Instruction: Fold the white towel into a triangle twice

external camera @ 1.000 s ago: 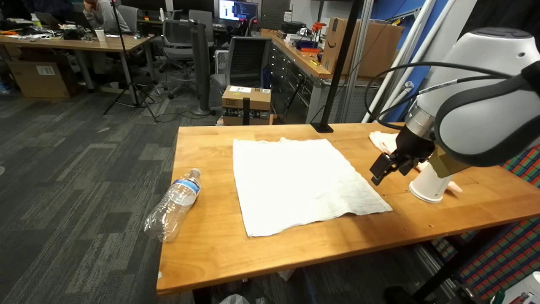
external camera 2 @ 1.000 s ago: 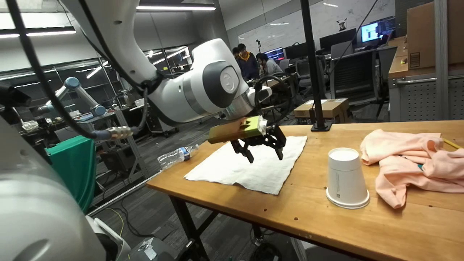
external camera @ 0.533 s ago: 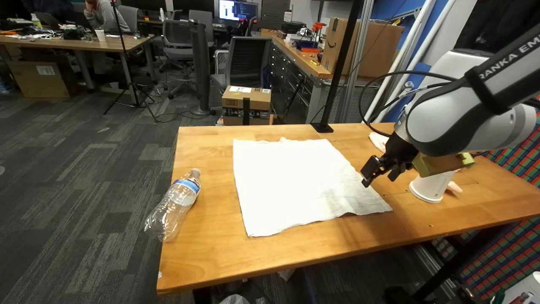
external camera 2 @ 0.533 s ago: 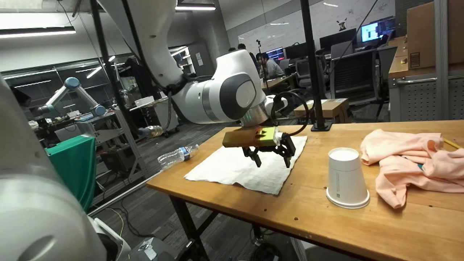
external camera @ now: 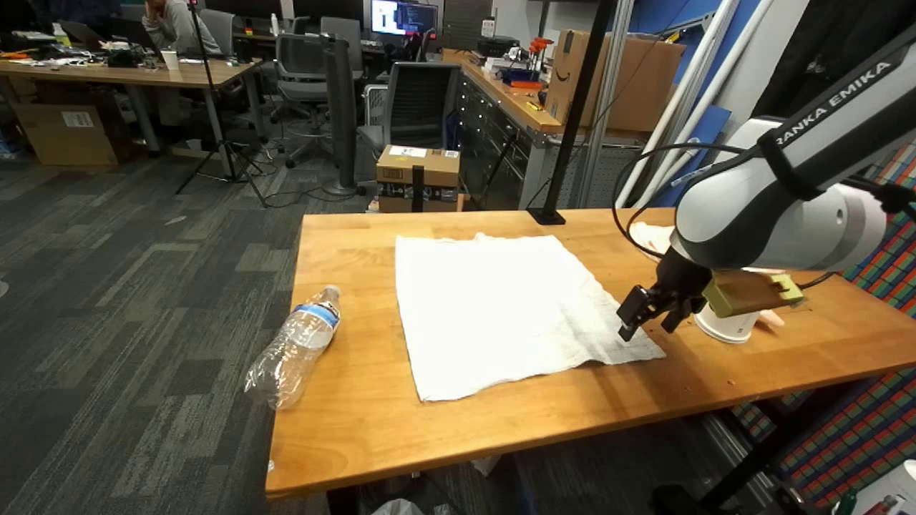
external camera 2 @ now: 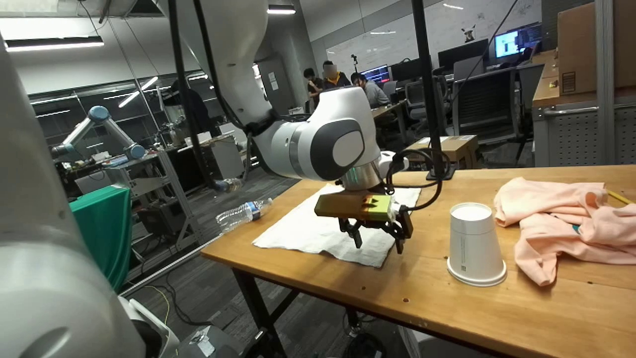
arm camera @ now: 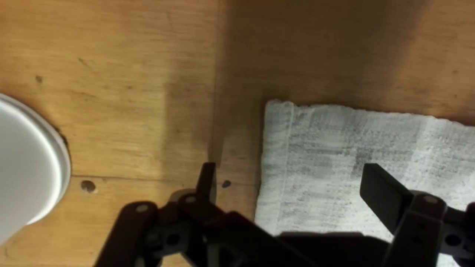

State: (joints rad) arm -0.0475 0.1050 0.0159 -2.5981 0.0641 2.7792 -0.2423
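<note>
The white towel lies flat and spread out on the table in both exterior views (external camera: 494, 315) (external camera 2: 298, 233). One edge has a small raised ripple. My gripper (external camera: 647, 330) is open and empty, pointing down above the towel corner nearest the cup. It also shows over that corner in an exterior view (external camera 2: 378, 247). In the wrist view the gripper (arm camera: 289, 174) has one finger over bare wood and one over the towel (arm camera: 334, 144), with the towel's side edge between them. The corner itself shows ahead of the fingers. The fingers appear apart from the cloth.
An upside-down white cup (external camera 2: 474, 248) stands close beside the gripper; its rim shows in the wrist view (arm camera: 26, 159). A crumpled pink cloth (external camera 2: 561, 219) lies past it. A clear bottle (external camera: 297, 347) lies at the table's (external camera: 343, 436) edge. A black post (external camera: 547, 216) stands at another edge.
My gripper has moved down and over to the towel corner near the cup, staying open. The towel, cup and bottle have not moved.
</note>
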